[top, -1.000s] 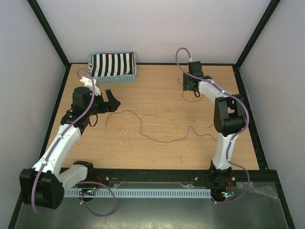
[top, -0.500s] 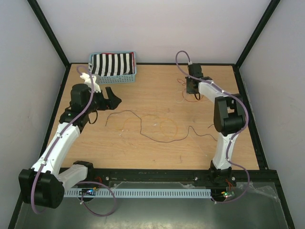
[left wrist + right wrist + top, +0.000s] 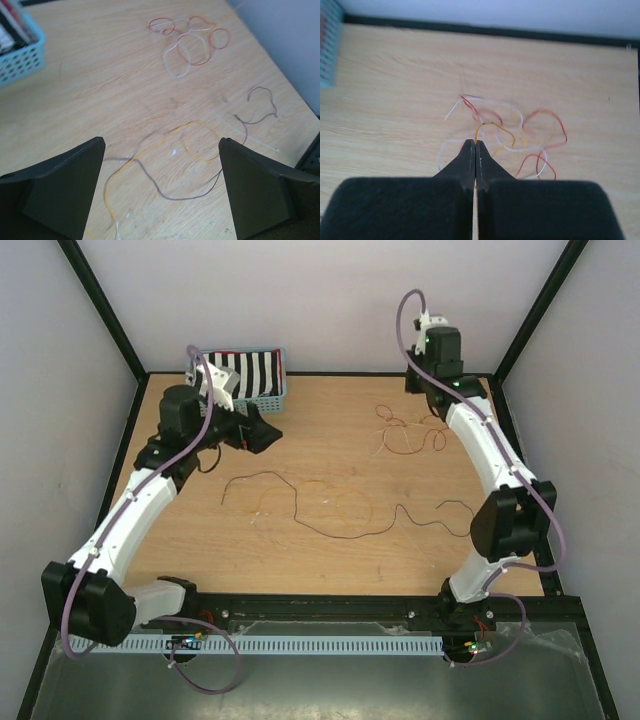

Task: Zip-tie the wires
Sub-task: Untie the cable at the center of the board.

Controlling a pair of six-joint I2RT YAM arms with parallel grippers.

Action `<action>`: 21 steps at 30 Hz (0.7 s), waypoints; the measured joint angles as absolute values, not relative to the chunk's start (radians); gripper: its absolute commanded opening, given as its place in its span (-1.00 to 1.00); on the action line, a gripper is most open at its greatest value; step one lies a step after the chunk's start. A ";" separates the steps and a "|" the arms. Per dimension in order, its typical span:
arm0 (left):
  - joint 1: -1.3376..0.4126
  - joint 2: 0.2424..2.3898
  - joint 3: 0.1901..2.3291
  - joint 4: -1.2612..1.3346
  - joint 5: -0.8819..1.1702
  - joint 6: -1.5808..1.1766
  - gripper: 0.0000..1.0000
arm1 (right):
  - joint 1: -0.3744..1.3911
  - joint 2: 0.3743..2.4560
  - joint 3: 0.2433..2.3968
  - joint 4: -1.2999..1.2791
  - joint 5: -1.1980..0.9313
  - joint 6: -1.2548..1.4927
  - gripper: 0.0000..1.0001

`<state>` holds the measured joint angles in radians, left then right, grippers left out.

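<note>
At the counter's (image 3: 320,455) far right, the right pincer (image 3: 475,146) is pressed together, pinching an orange strand (image 3: 481,127) at the near edge of a tangle of red, white and orange wires (image 3: 405,430); the left pincer (image 3: 162,185) is spread wide, holding nothing, over the far left; below it a long dark strand (image 3: 172,198) and an orange loop (image 3: 186,145) lie across the middle; a blue basket (image 3: 240,400) sits near it at the back edge.

Far left, a basket (image 3: 250,402) blocks — wires (image 3: 340,536) litter mid-table.
</note>
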<state>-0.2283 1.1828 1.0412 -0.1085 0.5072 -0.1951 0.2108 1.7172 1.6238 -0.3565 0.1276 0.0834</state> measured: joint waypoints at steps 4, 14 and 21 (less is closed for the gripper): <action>-0.255 1.255 1.111 -0.048 0.568 -0.185 0.97 | 0.210 1.654 1.709 -0.366 0.022 0.078 -1.00; -0.288 1.409 1.230 0.089 0.643 -0.242 0.98 | 0.210 1.483 1.805 -0.373 -0.121 0.031 -1.00; -0.363 1.567 1.397 0.150 0.649 -0.228 0.98 | 0.210 1.458 1.790 -0.382 -0.228 -0.047 -1.00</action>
<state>-0.3630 1.5673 1.3968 0.1497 0.6487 -0.2276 0.2096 1.4582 1.7897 -0.3817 -0.2283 -0.0475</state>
